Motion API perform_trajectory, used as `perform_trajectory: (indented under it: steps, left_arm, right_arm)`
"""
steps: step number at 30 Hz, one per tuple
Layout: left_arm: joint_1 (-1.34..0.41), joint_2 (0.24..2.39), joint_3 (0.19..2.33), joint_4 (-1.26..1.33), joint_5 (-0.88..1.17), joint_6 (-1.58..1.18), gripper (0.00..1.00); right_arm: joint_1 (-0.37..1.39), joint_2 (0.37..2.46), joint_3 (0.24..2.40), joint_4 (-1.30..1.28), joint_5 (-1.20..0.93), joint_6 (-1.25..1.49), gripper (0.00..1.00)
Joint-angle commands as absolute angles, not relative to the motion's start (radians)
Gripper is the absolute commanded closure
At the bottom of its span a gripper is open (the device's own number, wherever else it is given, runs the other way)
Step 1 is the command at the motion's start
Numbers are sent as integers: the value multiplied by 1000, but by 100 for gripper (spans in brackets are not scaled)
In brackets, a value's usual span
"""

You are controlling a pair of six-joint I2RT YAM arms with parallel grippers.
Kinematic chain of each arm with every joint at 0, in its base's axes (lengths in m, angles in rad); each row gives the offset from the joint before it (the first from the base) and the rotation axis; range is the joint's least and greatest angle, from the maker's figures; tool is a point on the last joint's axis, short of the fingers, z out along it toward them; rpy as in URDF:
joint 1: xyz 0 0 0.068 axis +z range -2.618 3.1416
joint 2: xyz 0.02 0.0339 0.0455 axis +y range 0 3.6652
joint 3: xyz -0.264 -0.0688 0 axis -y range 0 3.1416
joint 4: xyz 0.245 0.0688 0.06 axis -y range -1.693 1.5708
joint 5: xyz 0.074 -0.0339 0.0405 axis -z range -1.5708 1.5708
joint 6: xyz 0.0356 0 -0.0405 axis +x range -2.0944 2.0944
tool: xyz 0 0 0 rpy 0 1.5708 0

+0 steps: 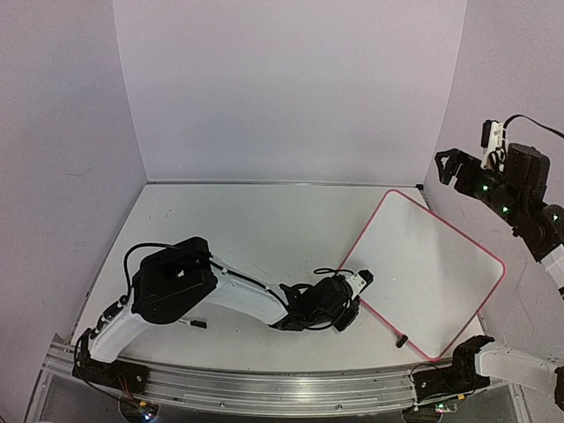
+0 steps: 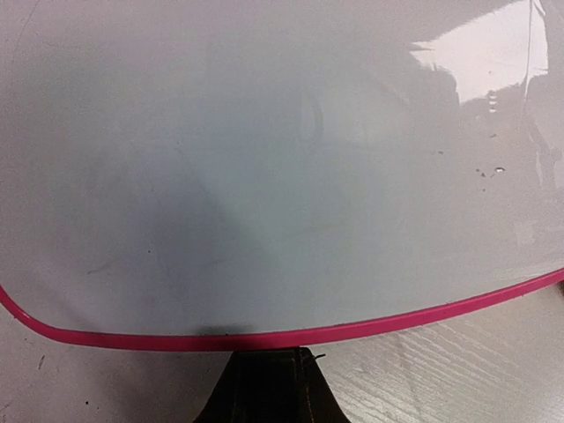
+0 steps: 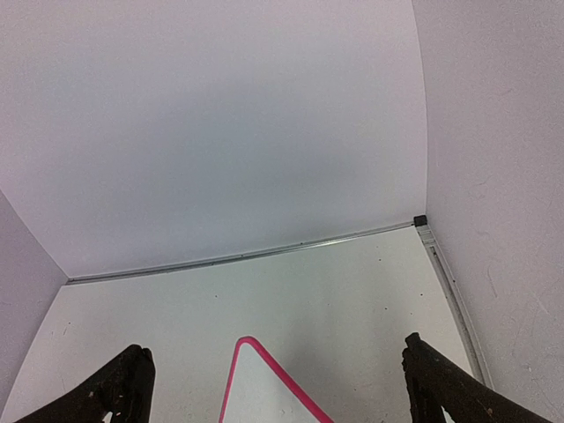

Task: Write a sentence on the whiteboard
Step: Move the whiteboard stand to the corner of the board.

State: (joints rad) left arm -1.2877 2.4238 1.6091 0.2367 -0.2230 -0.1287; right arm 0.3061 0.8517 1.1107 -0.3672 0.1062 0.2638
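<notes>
The whiteboard (image 1: 423, 273) lies flat at the right of the table, turned at an angle, with a pink frame. Its white face is blank and no sentence shows on it. One black clip foot (image 1: 401, 340) sits on its near-left edge. My left gripper (image 1: 352, 308) reaches to that same edge. In the left wrist view the gripper (image 2: 264, 370) is one dark closed shape with its tip against the pink frame of the whiteboard (image 2: 264, 176). My right gripper (image 1: 454, 167) is raised high at the right, open and empty. The right wrist view shows this gripper (image 3: 278, 388) above a corner of the whiteboard (image 3: 260, 401).
White walls enclose the table on three sides, with a metal strip (image 3: 264, 251) along the back wall's foot. A metal rail (image 1: 264, 388) runs along the near edge by the arm bases. No marker is in view.
</notes>
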Motion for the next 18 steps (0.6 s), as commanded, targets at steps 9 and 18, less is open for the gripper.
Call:
perform_trajectory:
  steps: [9,18]
  left_arm:
    - [-1172,2245,1296,254,-520,-185,100]
    - [-1038,2087,1057,290,-671,-305,100]
  right_arm:
    - [303,901,1128,-345,52,258,2]
    - [303,997,1133,-345,-55,251,2]
